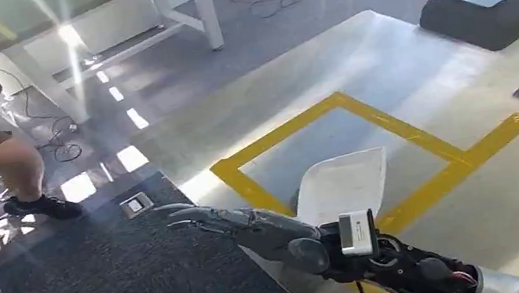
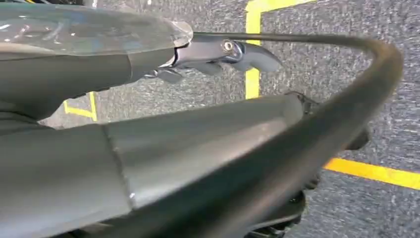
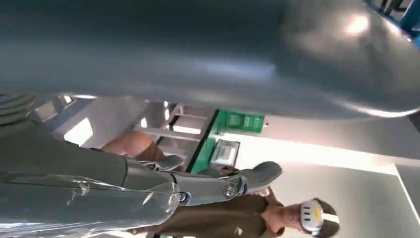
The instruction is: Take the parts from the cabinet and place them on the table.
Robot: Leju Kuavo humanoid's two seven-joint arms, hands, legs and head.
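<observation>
I hold my right robot hand [image 1: 213,222] low and forward over the floor [image 1: 402,67], fingers stretched out, with a white chair-like object standing on the floor beyond it, which the robot hand does not grip.

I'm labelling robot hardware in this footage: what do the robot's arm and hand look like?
In the head view the robot hand is dark grey metal with slim jointed fingers. Behind it, a small silver-white box with a dark label sits at the wrist, among black joint housings with a thin black cable and a red spot; the forearm turns silver. Wrist views show glossy grey cover and screw-pinned fingers.
</observation>
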